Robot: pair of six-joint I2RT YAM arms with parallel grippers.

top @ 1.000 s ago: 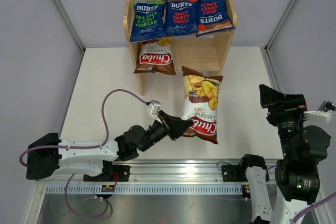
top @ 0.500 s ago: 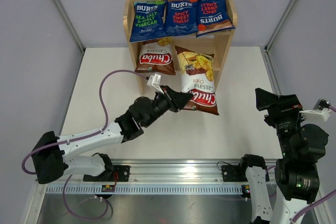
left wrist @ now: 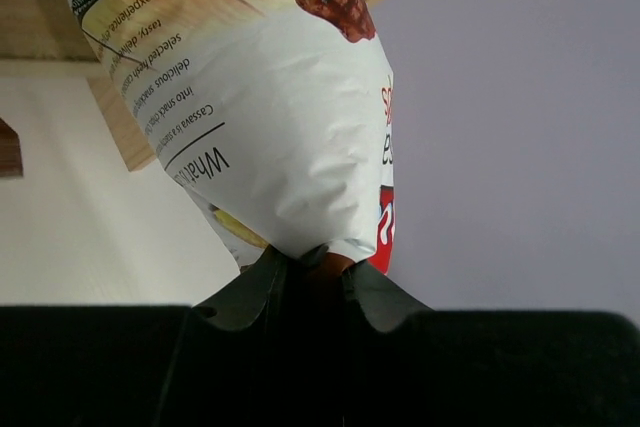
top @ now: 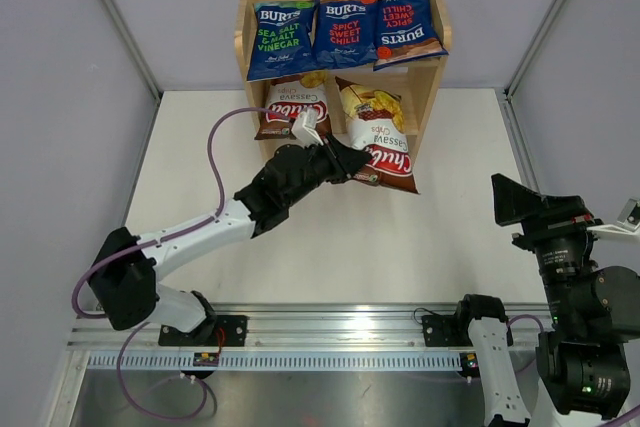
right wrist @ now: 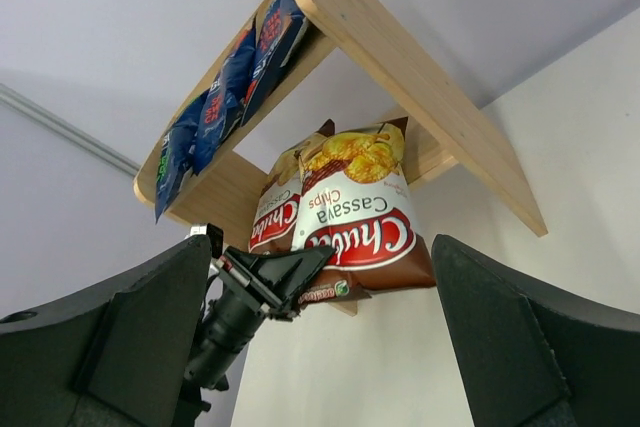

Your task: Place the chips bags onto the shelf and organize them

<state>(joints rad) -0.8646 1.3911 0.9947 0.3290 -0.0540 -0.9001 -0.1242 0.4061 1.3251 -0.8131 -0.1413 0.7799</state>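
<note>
**Held Chuba bag** (top: 378,137): brown/white cassava chips, hangs tilted at the lower tier, right half, of the shelf (top: 432,67). Top end is under the upper board. Logo end sticks out front over the desk (top: 200,147). Left pincer (top: 345,160) is clamped narrow on the bag's left side edge, near its logo-end corner. Left wrist view shows the bag's side bunched between the jaws.

**Neighbours:**
- Second Chuba bag (top: 296,107) is in the lower tier, left half, just beside the held one, logo end at the front.
- Upper tier has 3 Burts bags side by side: sea salt bag (top: 281,39) left, chilli bag (top: 346,27) mid, inverted chilli bag (top: 407,30) right.
- The inverted one has its print upside down vs. the other two. All 3 lean over the front edge.

**Right pincer** (top: 505,202): at the desk's right side, well apart from the shelf. Jaws spread wide, nothing in them (right wrist view).

**Progress (est.):**
- 4 of 5 bags are on the shelf; the 5th is at the opening but not set down.
- Left to do: push it in, seat it beside its twin, let go.
- Poss. tidy after: flip the inverted bag, square up the row.

**Can't see:**
- Whether the held bag's far end touches the lower board.
- Lower tier's back and both Chuba tops, covered by the upper board.
- Lower part of the left wrist view, blacked out by the pincer body.
- Small print, unreadable from above.
</note>
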